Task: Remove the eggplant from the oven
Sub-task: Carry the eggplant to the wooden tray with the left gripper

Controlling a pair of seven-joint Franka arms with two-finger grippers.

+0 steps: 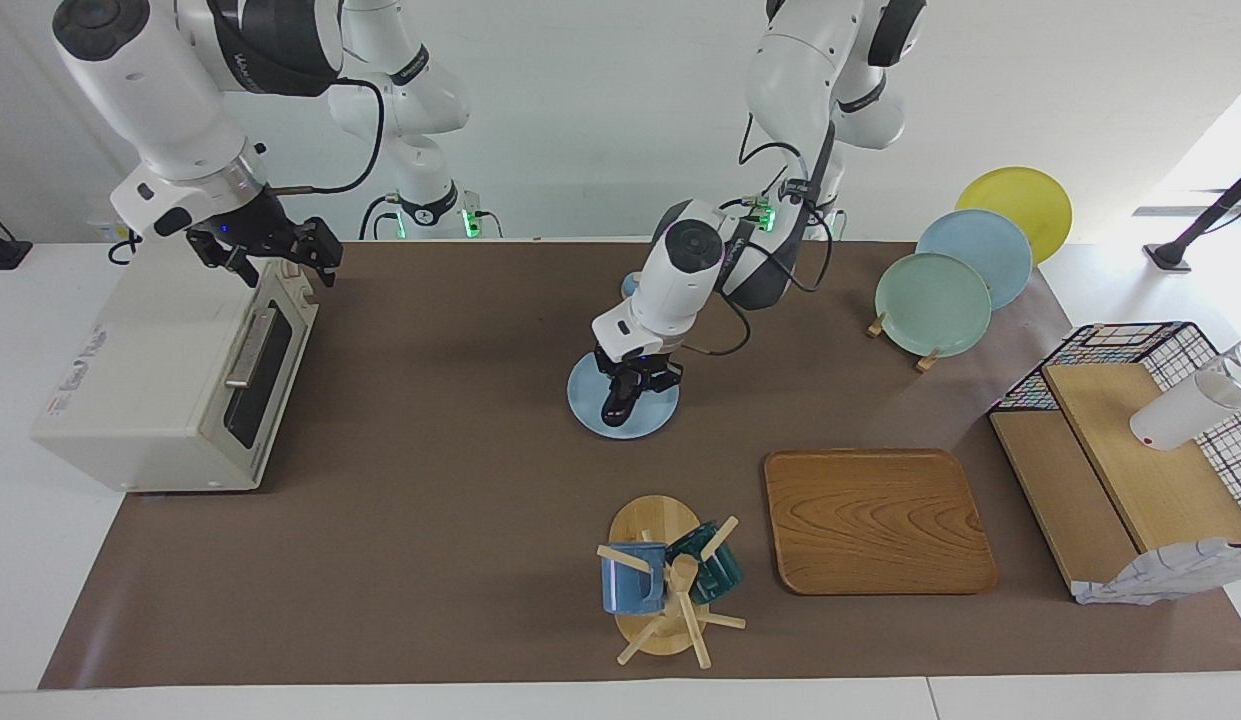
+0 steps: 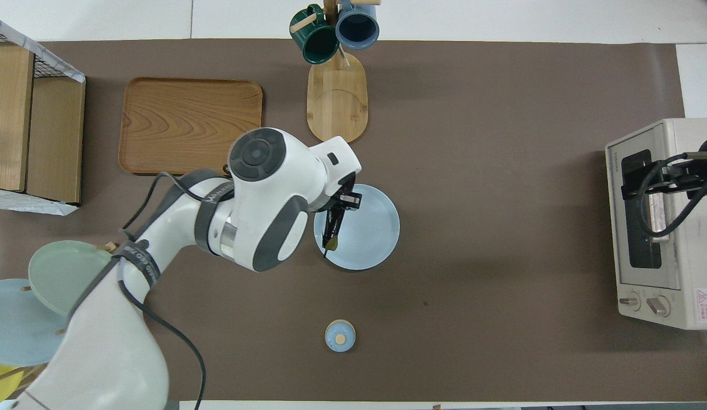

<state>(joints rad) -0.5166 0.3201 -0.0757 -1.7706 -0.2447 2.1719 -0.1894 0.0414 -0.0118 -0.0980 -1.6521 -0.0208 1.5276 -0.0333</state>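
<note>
The eggplant (image 1: 617,408), dark with a greenish tip (image 2: 330,245), is held just above a light blue plate (image 1: 653,417) in the middle of the table. My left gripper (image 1: 621,398) is raised above that plate, shut on the eggplant. The cream-white oven (image 1: 145,385) stands at the right arm's end of the table with its dark glass door (image 1: 255,375) closed. My right gripper (image 1: 275,255) hangs open over the oven's top edge above the door, holding nothing.
A wooden tray (image 1: 875,520) and a mug tree (image 1: 665,585) with a blue and a green mug stand farther from the robots than the plate. Standing plates (image 1: 935,300) and a wire rack with wooden boards (image 1: 1120,450) fill the left arm's end. A small round blue piece (image 2: 340,335) lies nearer the robots.
</note>
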